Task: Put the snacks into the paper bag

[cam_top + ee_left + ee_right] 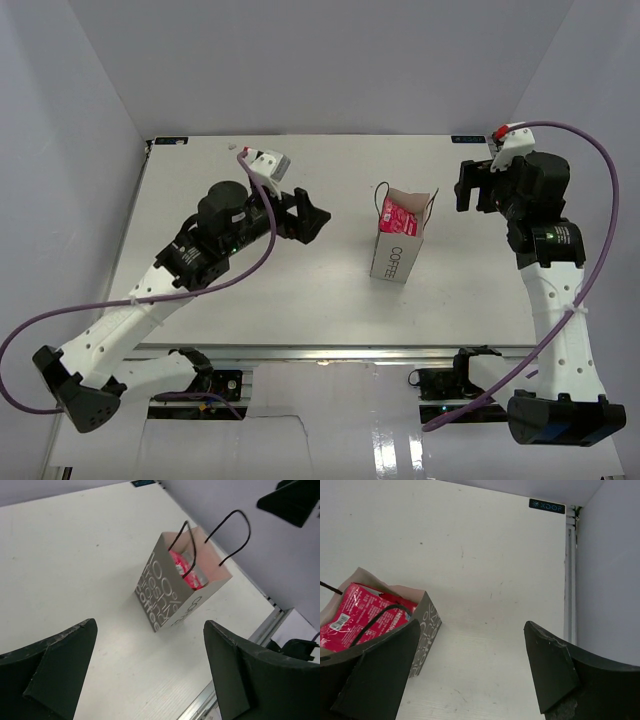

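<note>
The white paper bag (398,248) stands upright mid-table with "COFFEE" on its side and thin dark handles. A red-pink snack packet (400,216) shows inside its open top; other snacks are hidden. The bag also shows in the left wrist view (170,592) and the right wrist view (425,630), with the red packet (362,617) in it. My left gripper (318,222) is open and empty, left of the bag. My right gripper (466,190) is open and empty, right of the bag and above the table.
The white table (300,300) has a metal rail along its near edge (330,352). Grey walls close in the back and both sides. A small XDOF label (547,506) sits at the far right corner.
</note>
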